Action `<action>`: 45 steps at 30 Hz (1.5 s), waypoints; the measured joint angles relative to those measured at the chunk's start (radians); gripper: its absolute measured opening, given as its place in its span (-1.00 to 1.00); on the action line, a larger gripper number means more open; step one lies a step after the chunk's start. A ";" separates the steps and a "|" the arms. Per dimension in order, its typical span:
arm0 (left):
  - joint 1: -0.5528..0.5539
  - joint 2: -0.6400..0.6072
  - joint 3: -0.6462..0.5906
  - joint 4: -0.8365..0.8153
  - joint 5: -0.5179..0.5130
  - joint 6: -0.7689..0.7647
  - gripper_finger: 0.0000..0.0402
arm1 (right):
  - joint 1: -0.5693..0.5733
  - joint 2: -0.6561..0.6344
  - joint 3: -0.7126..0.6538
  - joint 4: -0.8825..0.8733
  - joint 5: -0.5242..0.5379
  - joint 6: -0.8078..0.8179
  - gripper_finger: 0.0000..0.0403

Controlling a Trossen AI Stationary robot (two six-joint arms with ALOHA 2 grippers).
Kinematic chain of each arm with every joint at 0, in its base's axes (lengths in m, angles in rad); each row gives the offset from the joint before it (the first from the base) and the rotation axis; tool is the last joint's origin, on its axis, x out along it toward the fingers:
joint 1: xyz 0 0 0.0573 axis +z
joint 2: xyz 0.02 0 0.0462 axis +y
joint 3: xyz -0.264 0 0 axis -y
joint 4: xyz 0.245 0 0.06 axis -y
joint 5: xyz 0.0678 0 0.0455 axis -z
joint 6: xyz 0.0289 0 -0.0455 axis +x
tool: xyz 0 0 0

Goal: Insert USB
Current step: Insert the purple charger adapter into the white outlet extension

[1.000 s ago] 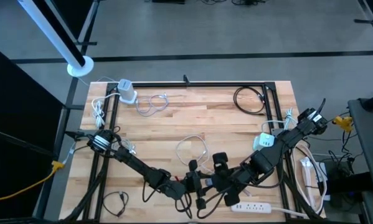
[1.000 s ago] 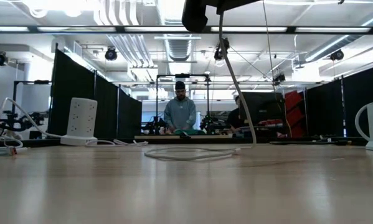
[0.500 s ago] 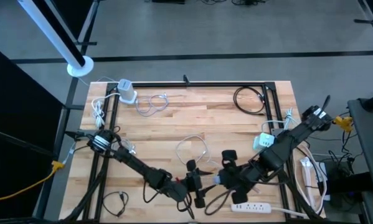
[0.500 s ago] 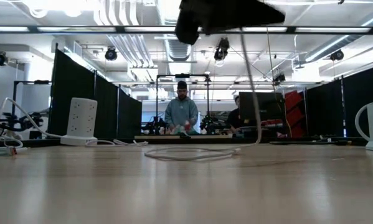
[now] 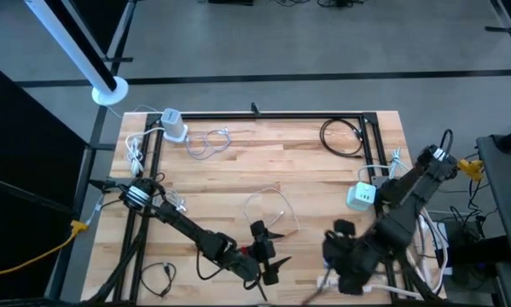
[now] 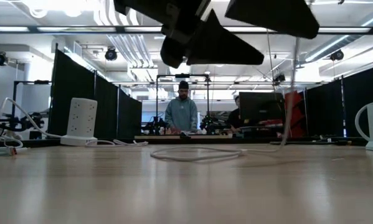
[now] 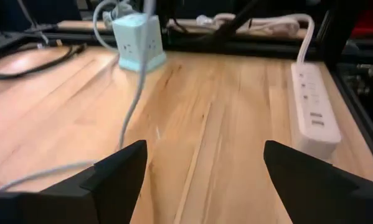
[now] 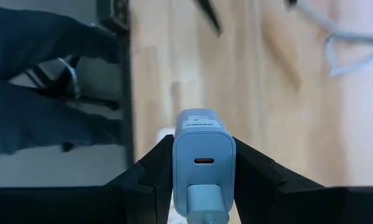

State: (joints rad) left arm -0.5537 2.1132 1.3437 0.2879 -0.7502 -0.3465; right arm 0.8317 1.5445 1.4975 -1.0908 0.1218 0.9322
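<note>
Two dark arms reach over a pale wooden bench [image 5: 264, 162] framed by black metal rails, set in a large hall with black partition screens and bright ceiling strips; beyond the bench's far edge a person in a grey-green top [image 6: 183, 112] stands at another bench.

Scattered about the surface are a black coiled cable [image 5: 340, 136] near one far corner, a thin grey cable loop [image 5: 208, 143] beside a white cube-shaped charger [image 5: 175, 124] at the other far corner, and a pale green cube power block [image 5: 361, 197] by the right rail. A white power strip [image 7: 314, 102] lies along the near right edge.

The left tool [image 5: 265, 254] hangs low over the near middle of the bench, its forearm stretched out nearly level from the left side. Its fingers [image 7: 121, 171] stand wide apart with nothing between them; a thin white cable [image 5: 272, 207] lies looped on the wood just ahead of it.

The right tool [image 8: 203, 168] sits off to the left tool's right, over the near right edge, with its arm folded back toward the right rail. It is clamped on a small white USB charger block [image 8: 203, 149], whose oval port faces the wrist camera and whose white cable leaves from its base. The block is carried clear of the wood.
</note>
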 joint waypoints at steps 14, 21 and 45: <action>-0.012 0.000 0.000 -0.021 0.000 -0.020 0.55 | 0.178 0.153 -0.002 0.002 -0.020 0.321 -0.43; -0.025 0.000 0.000 -0.022 0.000 -0.032 0.55 | 0.195 0.247 -0.003 0.009 -0.047 0.331 -0.43; -0.028 0.000 0.000 -0.048 0.000 -0.058 0.56 | 0.195 0.326 -0.044 0.021 -0.016 0.215 -0.43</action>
State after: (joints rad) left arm -0.5819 2.1132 1.3441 0.2397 -0.7500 -0.4041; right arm 1.0271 1.8702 1.4532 -1.0695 0.1055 1.1475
